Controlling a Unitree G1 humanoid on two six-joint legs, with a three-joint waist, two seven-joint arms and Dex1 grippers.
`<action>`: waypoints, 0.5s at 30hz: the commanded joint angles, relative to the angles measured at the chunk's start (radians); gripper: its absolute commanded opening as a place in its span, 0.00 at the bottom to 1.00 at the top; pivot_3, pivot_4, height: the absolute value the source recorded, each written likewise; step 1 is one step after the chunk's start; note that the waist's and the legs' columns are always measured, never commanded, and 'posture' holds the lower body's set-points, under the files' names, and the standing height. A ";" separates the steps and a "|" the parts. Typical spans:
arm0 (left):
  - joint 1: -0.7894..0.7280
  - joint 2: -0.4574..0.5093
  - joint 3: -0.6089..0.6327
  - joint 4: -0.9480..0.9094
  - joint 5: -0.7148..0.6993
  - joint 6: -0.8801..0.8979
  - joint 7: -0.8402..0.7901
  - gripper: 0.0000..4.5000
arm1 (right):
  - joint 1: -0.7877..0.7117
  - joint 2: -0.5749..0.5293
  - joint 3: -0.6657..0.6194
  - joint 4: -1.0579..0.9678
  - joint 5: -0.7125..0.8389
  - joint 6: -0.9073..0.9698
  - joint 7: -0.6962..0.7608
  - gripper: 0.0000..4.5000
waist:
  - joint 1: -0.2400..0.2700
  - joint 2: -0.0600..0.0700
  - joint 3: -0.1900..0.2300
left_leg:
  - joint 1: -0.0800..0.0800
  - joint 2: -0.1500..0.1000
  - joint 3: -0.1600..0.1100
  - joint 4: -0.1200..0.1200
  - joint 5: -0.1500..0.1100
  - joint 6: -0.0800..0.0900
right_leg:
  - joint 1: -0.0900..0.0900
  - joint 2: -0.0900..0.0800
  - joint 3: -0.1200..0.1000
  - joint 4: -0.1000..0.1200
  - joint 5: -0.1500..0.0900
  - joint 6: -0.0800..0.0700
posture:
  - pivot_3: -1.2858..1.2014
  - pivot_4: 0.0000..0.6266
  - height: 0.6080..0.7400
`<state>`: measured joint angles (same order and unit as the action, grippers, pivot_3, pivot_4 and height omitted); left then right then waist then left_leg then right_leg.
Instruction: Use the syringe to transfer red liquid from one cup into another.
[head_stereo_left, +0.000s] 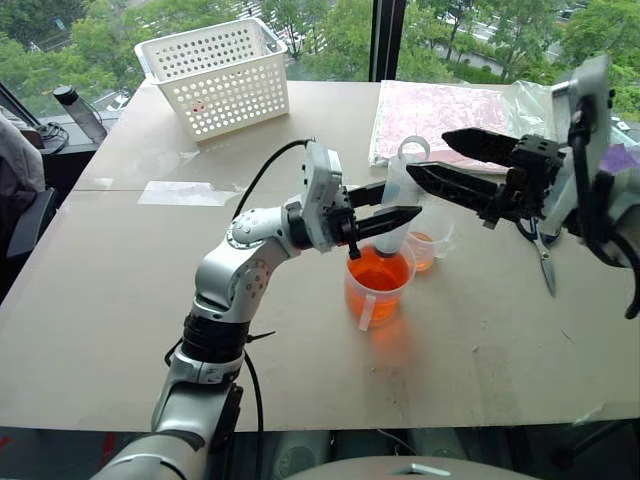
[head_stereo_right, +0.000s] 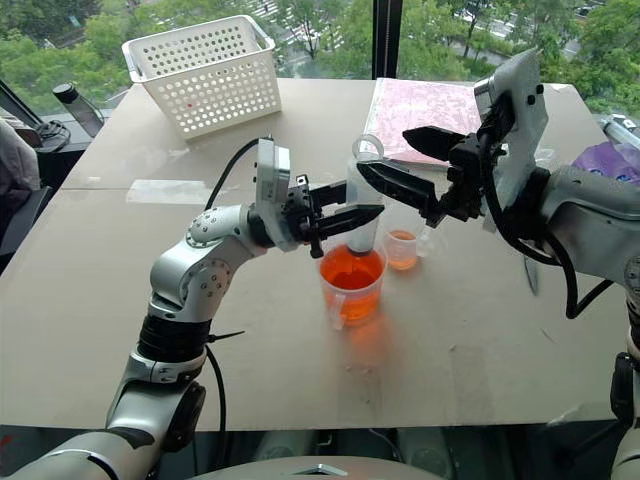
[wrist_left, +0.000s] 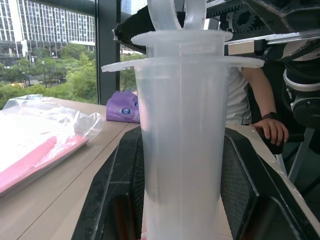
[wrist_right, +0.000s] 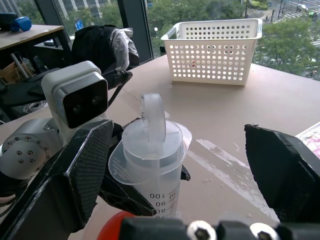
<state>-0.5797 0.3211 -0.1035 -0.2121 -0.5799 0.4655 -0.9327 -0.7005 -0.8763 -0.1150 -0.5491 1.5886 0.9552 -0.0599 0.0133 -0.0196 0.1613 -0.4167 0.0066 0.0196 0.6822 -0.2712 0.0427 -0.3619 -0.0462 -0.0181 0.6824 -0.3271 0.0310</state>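
While the white perforated plastic basket (head_stereo_left: 220, 75) stands unused at the far left of the pale tabletop (head_stereo_left: 130, 300), the left gripper (head_stereo_left: 385, 218) reaches in from that side with its jaws clamped on the barrel of the large clear plastic syringe (head_stereo_left: 398, 205), holding it upright so that the narrow tip points down into the larger clear handled measuring cup (head_stereo_left: 378, 285). That cup sits near the middle of the tabletop, well filled with the translucent orange-red liquid (head_stereo_left: 377, 272), and the tip appears to be at or just below the surface, though the exact depth cannot be told. The plunger looks pushed fully in, its ring at the top, so the draw seems not yet begun. Just beside the big cup, to its right, stands the smaller clear handled cup (head_stereo_left: 428, 243), with a little orange liquid in its bottom; it is kept close, presumably to keep the transfer short. Farther right, the right gripper (head_stereo_left: 428, 158) hangs level with its jaws spread wide on either side of the plunger ring, touching nothing, apparently lined up to take the ring and pull it upward. A pair of scissors (head_stereo_left: 543, 262) lies on the tabletop beyond it.
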 joint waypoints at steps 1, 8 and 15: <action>-0.002 -0.006 -0.003 -0.055 -0.004 -0.019 0.009 0.31 | -0.025 -0.007 -0.011 -0.013 0.035 -0.019 -0.060 0.80 | 0.001 0.000 0.000 | 0.000 0.000 0.000 0.000 0.000 0.000 | 0.000 0.000 0.000 0.000 0.000 0.000 | 0.52 0.24 1.00; -0.011 0.004 0.002 -0.075 -0.024 0.004 0.013 0.31 | -0.018 -0.017 -0.029 -0.026 0.056 -0.026 -0.047 0.08 | -0.001 0.000 0.000 | 0.000 0.000 0.000 0.000 0.000 0.000 | 0.000 0.000 0.000 -0.001 0.000 0.000 | 0.52 0.24 1.00; -0.005 0.026 0.023 -0.125 -0.076 0.056 0.018 0.31 | -0.010 -0.014 -0.030 -0.049 0.081 -0.039 -0.022 0.01 | -0.001 0.000 0.000 | 0.000 0.000 0.000 0.000 0.000 0.000 | 0.000 0.000 0.000 -0.001 0.000 0.000 | 0.52 0.24 1.00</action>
<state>-0.5747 0.3460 -0.1012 -0.2682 -0.6174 0.5197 -0.9105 -0.7053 -0.8793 -0.1160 -0.5812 1.6536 0.9417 -0.0870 0.0125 -0.0196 0.1613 -0.4171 0.0066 0.0195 0.6820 -0.2713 0.0428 -0.3619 -0.0462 -0.0183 0.6814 -0.3271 0.0311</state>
